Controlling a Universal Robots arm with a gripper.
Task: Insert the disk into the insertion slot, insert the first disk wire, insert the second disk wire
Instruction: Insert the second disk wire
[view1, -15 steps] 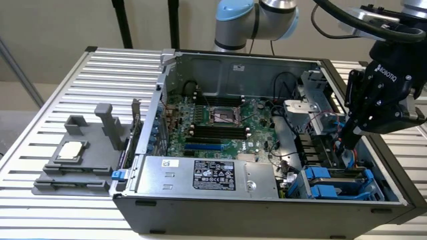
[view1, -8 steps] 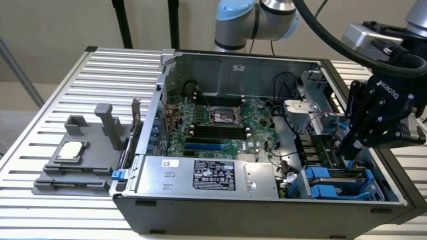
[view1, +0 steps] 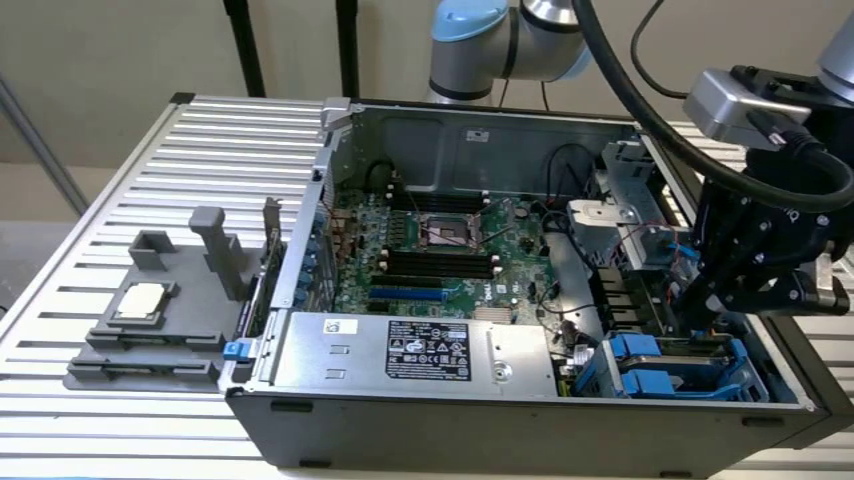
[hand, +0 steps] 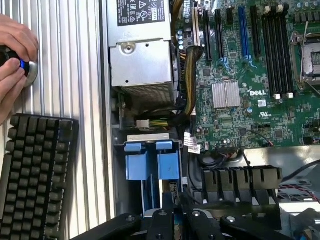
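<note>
The disk shows by its bright blue carrier frame (view1: 654, 362) (hand: 152, 165), which lies down in the insertion slot (view1: 767, 385) (hand: 120, 175). That slot is the blue-railed metal bay at the open case's near corner, on the exterior view's right. My gripper (view1: 707, 315) (hand: 172, 202) hangs low over the far end of the carrier, close to or touching it. The disk's silver body and label are mostly hidden by the blue tabs and by my gripper. Thin red and blue wires (view1: 663, 243) run behind the gripper; I cannot tell whether one of them is held.
The grey power-supply box (view1: 400, 350) (hand: 140, 55) sits beside the bay, the green motherboard (view1: 434, 255) (hand: 250, 85) behind it. A yellow-black cable bundle (hand: 192, 75) runs between them. A black keyboard (hand: 35, 175) and a person's hand (hand: 12, 60) are outside the case. A grey fixture (view1: 147, 320) stands on the slatted table.
</note>
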